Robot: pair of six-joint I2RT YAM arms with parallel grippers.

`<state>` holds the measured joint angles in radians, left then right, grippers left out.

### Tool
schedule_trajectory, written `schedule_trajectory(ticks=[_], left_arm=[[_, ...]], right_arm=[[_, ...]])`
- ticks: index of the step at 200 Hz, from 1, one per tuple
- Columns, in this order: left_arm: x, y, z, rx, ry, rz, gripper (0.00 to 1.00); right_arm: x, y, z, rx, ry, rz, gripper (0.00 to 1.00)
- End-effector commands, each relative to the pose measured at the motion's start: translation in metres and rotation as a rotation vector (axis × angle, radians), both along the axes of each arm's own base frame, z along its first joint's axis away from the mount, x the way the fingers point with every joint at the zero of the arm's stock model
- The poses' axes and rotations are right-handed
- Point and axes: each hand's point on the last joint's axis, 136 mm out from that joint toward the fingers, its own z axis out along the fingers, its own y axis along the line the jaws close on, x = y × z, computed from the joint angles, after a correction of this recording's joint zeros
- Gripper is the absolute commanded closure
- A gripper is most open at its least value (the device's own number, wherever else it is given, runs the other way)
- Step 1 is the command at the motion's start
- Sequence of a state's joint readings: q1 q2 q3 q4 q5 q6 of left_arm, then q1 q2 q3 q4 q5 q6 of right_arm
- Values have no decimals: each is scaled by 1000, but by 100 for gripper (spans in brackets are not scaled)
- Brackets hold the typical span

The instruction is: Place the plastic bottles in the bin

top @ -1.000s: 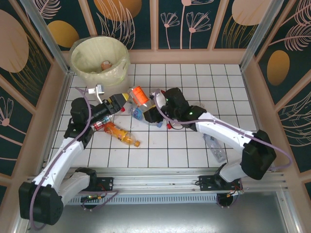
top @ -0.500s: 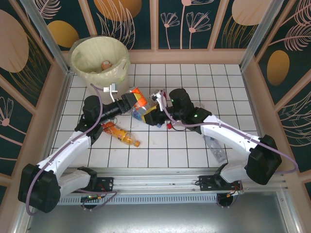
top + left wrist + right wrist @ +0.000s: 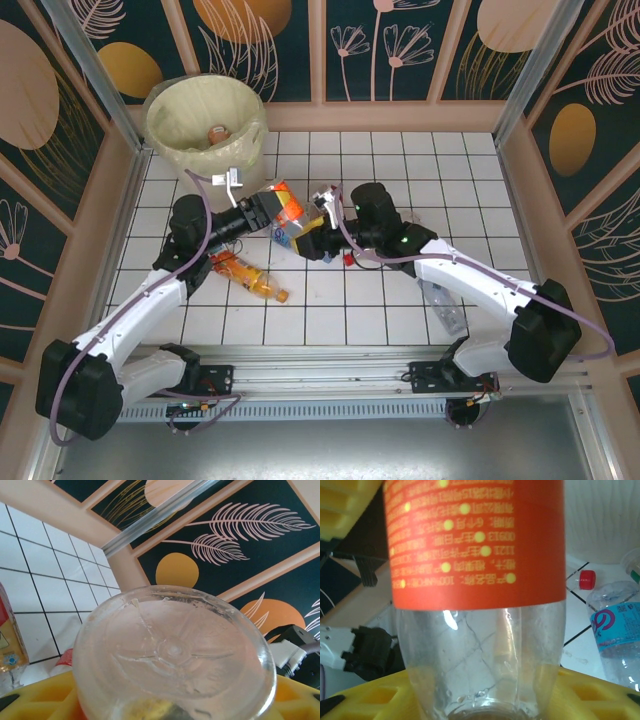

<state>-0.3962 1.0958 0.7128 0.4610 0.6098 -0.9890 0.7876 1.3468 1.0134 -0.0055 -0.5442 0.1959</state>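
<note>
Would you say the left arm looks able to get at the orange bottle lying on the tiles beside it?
Probably not yet: the left gripper is busy around the base of the red-labelled bottle, though nothing covers the orange bottle.

the bin [image 3: 254,138], round and white with a pale yellow bag lining, stands at the far left corner of the counter [image 3: 400,160], with a small orange-brown thing [image 3: 218,133] lying inside. my right end effector [image 3: 302,224] holds a clear bottle with an orange label [image 3: 287,203] off the counter. an orange bottle [image 3: 245,275] lies on its side nearer me. a blue-labelled bottle [image 3: 283,236] lies just under the held one, and a clear bottle [image 3: 443,305] lies well to the right.
</note>
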Motion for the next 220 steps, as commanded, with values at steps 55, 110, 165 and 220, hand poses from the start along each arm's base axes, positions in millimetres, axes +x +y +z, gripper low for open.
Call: schedule_trajectory(ticks=[55,110,165,220], left_arm=[[37,22,78,215,-186,217,49],[98,61,140,373,-287,416,48],[150,123,185,632,-398,724,46],[196,175,163,926,-323,897,45]], right_arm=[[1,-55,50,101,-137,-134,7],[0,-99,73,155,-234,-327,8],[-6,-118,73,144,-253,-394,8],[-5,-121,61,126,-228,-409,8]])
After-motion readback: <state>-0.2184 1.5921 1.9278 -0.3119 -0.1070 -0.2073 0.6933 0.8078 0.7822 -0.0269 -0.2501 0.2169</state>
